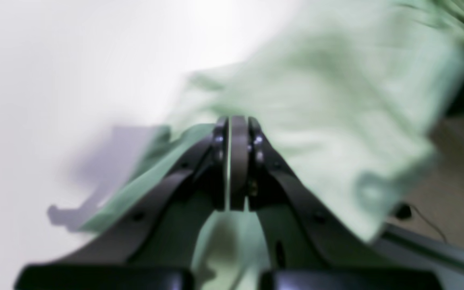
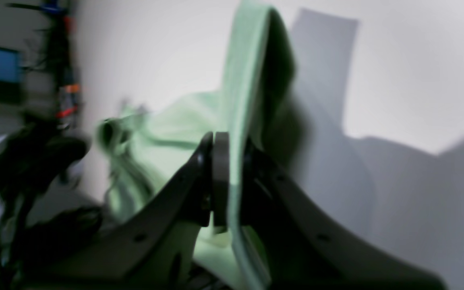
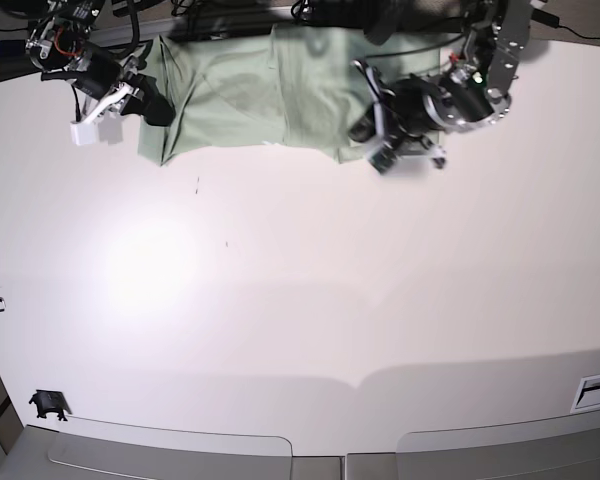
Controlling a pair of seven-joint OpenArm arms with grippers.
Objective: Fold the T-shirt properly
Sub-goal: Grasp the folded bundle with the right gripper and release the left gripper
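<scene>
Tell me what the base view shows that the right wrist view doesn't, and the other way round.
Only the base view shows the whole T-shirt spread along the far edge of the white table, with both arms at its two ends, the left gripper included. Only the right wrist view shows the right gripper close up, its jaws shut on a raised fold of the cloth. Both show the green shirt on the white table.

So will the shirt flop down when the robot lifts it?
Probably. The shirt looks thin and soft: it droops in folds from the left gripper. It likely weighs little, since a pinched edge in the right gripper stands up.
</scene>
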